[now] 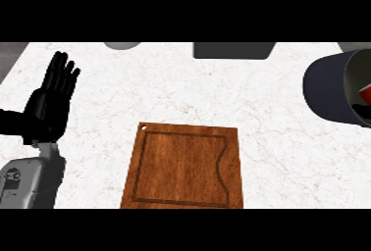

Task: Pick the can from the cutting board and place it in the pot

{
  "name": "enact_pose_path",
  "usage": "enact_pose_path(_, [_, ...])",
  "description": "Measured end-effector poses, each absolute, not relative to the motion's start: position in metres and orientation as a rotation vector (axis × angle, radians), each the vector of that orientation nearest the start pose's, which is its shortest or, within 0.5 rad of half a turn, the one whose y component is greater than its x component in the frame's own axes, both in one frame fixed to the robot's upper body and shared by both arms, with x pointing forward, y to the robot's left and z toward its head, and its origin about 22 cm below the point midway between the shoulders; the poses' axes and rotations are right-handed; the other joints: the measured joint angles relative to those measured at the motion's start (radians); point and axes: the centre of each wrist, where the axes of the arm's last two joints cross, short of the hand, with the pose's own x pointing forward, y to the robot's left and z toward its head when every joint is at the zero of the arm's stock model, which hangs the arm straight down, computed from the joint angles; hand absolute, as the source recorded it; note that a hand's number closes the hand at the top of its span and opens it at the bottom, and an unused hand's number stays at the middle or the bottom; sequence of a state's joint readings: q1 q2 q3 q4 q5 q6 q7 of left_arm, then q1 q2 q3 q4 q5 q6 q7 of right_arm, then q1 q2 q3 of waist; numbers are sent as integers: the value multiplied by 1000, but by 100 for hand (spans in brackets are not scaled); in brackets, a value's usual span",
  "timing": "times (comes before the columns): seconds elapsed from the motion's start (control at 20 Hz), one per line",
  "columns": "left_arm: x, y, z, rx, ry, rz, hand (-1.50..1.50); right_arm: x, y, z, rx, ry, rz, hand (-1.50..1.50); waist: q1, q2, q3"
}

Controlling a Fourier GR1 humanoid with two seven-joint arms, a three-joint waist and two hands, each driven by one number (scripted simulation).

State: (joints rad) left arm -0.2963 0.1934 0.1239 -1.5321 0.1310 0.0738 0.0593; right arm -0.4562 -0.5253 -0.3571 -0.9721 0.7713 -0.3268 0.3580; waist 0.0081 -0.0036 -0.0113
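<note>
The wooden cutting board (184, 166) lies at the lower middle of the counter with nothing on it. The dark pot (328, 88) stands at the right edge, cut off by the frame. Inside its opening shows a red patch, the can (366, 92), only partly in view. Just below the can a black shape, my right hand (363, 112), is in the pot's mouth at the frame's edge; its hold on the can is hidden. My left hand (51, 98) stays open at the left, fingers up, resting away from the board.
A grey round object (121, 45) and a dark grey rectangular object (233, 50) sit at the counter's far edge. White marble counter (181, 93) stretches between the board and the pot.
</note>
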Motion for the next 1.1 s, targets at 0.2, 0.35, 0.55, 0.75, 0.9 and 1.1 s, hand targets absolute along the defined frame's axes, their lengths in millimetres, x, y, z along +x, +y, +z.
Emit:
enact_pose_path(0.2, [306,270,80,98,-1764,44,0,334,-424,80,-1330,-1168,61,-150,-3,1,3])
enact_pose_path(0.35, [306,270,79,105,-1763,50,0,337,-421,91,-1291,-1250,-54,-150,-7,1,7])
enact_pose_path(0.55, [301,273,78,114,-1761,47,0,331,-423,93,-1241,-1303,-235,-150,-9,1,10])
enact_pose_path(0.75, [296,271,78,115,-1760,53,0,313,-442,98,-1208,-1369,-373,-150,-12,1,11])
enact_pose_path(0.9, [295,272,72,120,-1760,49,0,294,-455,96,-1219,-1412,-451,-150,-14,2,11])
enact_pose_path(1.1, [294,268,70,118,-1758,55,0,259,-478,88,-1216,-1456,-525,-150,-17,2,11])
